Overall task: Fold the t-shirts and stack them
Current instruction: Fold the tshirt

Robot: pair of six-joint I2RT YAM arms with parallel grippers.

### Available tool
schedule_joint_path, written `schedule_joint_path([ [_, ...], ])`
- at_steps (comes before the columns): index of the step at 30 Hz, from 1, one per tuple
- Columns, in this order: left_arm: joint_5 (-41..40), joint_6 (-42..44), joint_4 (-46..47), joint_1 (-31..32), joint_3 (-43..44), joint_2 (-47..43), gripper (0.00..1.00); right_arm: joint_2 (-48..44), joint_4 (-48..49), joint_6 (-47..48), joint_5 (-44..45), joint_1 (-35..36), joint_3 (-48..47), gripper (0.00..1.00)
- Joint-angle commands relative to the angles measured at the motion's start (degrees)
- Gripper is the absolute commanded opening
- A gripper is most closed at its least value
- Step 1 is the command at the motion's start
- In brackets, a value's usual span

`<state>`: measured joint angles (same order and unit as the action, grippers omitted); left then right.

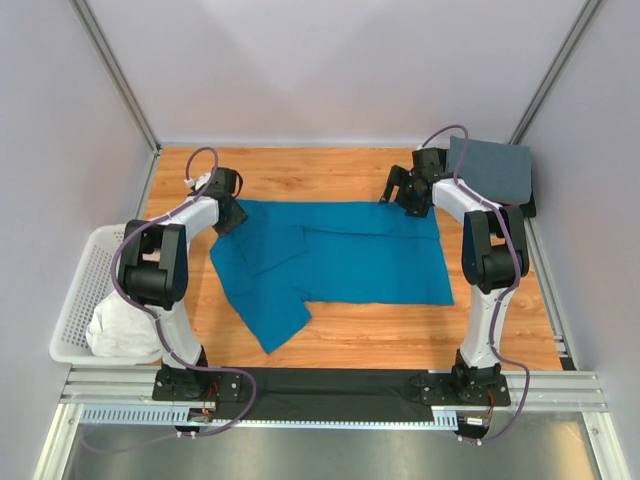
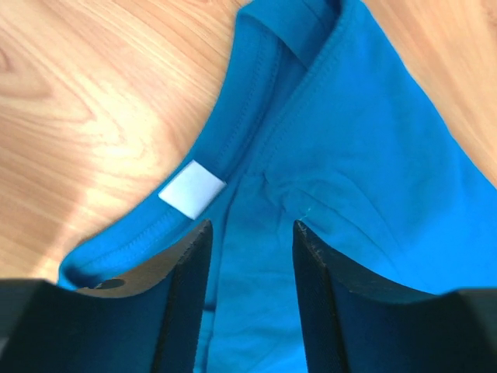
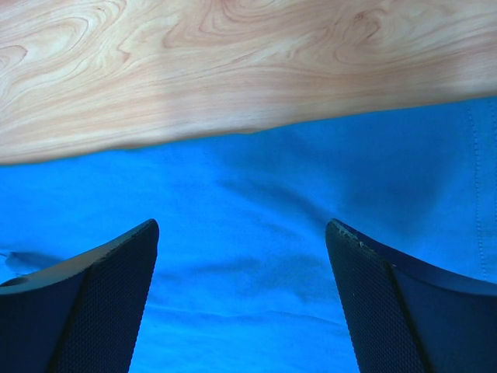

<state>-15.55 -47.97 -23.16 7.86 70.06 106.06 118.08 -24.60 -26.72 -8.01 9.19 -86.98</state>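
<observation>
Along the far edge of the teal t-shirt (image 1: pixel 340 265), left fingers (image 2: pixel 182 295) are held half-parted at the collar (image 2: pixel 248 101), right fingers (image 3: pixel 101 295) spread wide; nothing is gripped yet, pending a fold.

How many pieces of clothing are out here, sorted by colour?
Blue shirt, partly folded: 1
Grey shirt, folded at the far right corner: 1
White garment, bunched in the basket: 1
Total: 3
</observation>
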Motion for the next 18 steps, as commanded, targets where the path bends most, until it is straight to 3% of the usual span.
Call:
schedule_joint_path([
  [1, -0.45, -1.34, 2.85, -1.61, 2.62, 1.51, 0.52, 0.83, 0.6, -0.7, 0.01, -0.05, -1.17, 0.89],
  [11, 0.7, -0.64, 3.82, -3.02, 4.73, 4.86, 0.47, 1.89, 0.34, -0.79, 0.36, -0.05, -1.61, 0.89],
  [18, 1.4, 0.06, 5.84, -3.11, 4.56, 5.3, 0.33, 2.77, -0.19, -0.88, 0.36, -0.05, -2.67, 0.88],
])
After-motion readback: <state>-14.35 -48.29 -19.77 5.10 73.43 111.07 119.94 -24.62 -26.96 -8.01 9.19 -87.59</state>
